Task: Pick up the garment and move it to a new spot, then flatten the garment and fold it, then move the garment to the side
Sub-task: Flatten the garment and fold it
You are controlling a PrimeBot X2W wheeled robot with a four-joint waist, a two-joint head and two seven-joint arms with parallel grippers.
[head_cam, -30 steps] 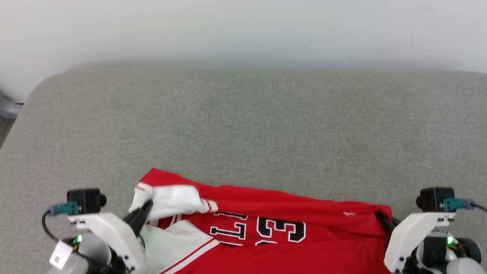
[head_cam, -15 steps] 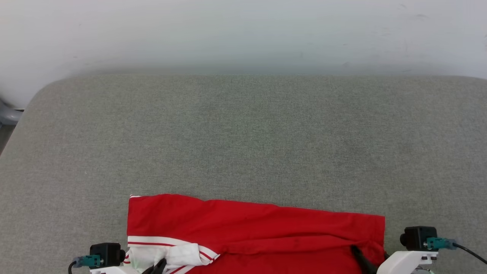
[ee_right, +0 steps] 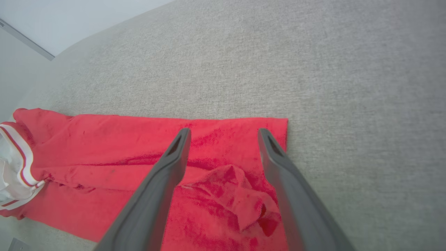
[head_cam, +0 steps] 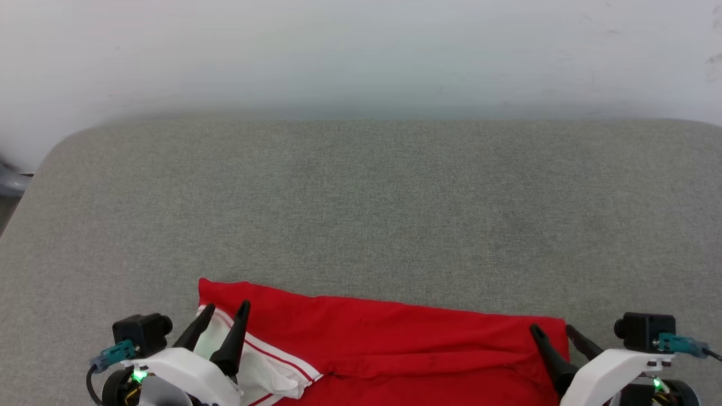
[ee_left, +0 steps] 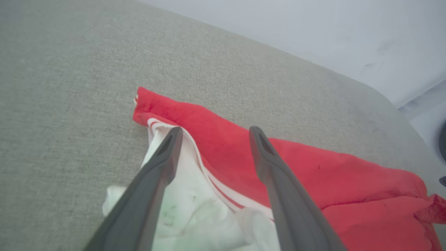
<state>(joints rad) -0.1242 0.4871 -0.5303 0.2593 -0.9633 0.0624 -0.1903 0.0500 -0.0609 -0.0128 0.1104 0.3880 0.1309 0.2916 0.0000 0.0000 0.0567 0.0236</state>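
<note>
The garment (head_cam: 395,338) lies folded along the near edge of the grey padded table (head_cam: 361,197), red side up, its lettering hidden. A white sleeve (head_cam: 248,366) with red-striped trim pokes out at its left end. My left gripper (head_cam: 225,310) is open just above that sleeve and holds nothing; in the left wrist view the left gripper (ee_left: 216,130) straddles the white sleeve (ee_left: 181,212) and the red edge of the garment (ee_left: 313,174). My right gripper (head_cam: 551,330) is open over the right end. From the right wrist, the right gripper (ee_right: 223,132) hangs over a puckered bump (ee_right: 240,195) in the garment (ee_right: 104,139).
A pale wall (head_cam: 361,51) runs behind the table's far edge. The table's far left corner (head_cam: 62,141) is rounded, with a grey object (head_cam: 8,183) beyond it. Bare grey cloth stretches from the garment to the far edge.
Both grippers have gone from shut on the garment's ends to open and let it go. The fold has come down over the lettering. The head camera has shifted.
</note>
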